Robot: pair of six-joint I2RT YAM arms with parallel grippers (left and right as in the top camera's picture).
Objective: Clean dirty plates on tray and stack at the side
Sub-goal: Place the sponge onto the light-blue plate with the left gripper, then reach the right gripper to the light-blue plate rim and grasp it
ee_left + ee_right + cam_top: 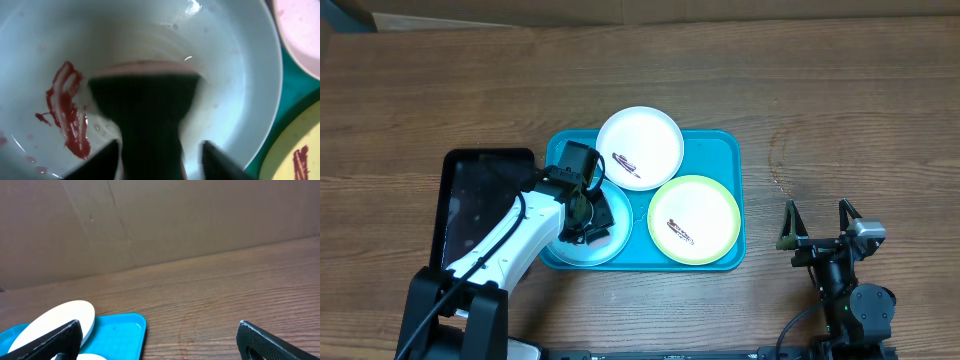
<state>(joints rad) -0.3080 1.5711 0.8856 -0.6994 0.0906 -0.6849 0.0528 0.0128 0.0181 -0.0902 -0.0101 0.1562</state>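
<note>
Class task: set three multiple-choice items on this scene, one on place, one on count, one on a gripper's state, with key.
1. Which plate is the left gripper over? A white B light blue C yellow-green
2. How many plates lie on the tray? A two B three C four
3. The right gripper is: A open B shut on a plate C shut on a sponge
Key: 1 B, its sponge rests on the light blue plate. 2 B, three show. 3 A, fingers apart, empty.
</note>
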